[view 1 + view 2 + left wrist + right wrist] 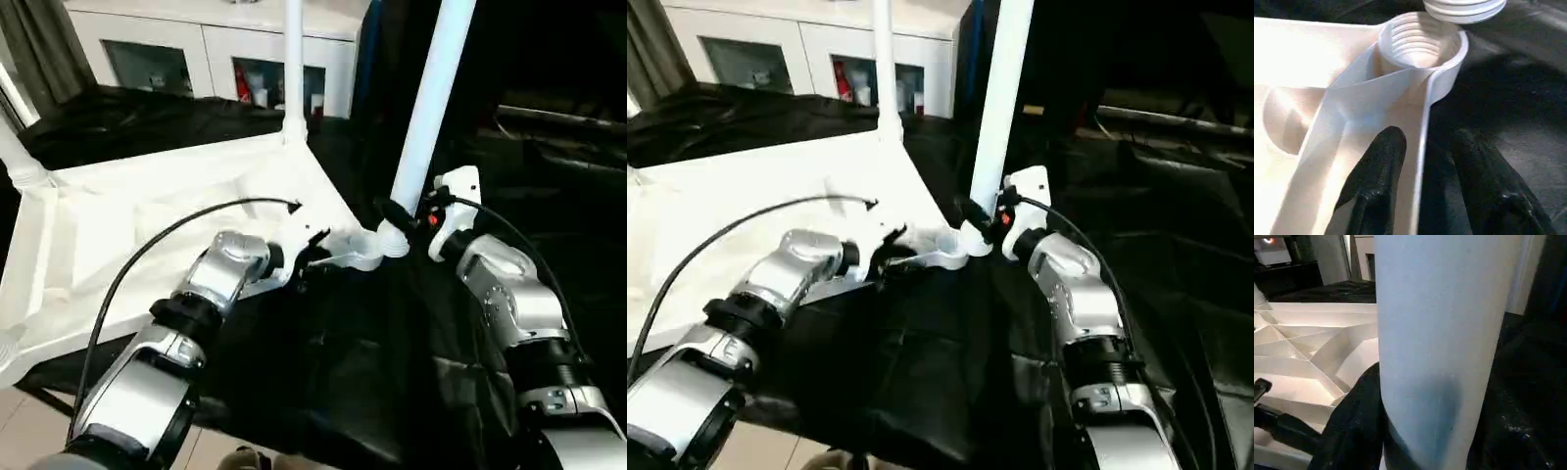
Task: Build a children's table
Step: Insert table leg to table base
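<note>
Left eye view: the upturned tabletop [147,235] is lying at nine o'clock on the black-draped bench [372,392]. The left gripper [312,253] is straddling its rim, jaws apart. At three o'clock, the right gripper [400,217] is clamping a leg [431,108] over the corner socket [1422,41].

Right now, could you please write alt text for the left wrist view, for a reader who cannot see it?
A threaded round corner socket of the upturned white tabletop sits just below the threaded end of a leg, not yet screwed in. The left gripper straddles the tabletop's edge wall, one black finger inside the rim, the other over the black cloth.
</note>
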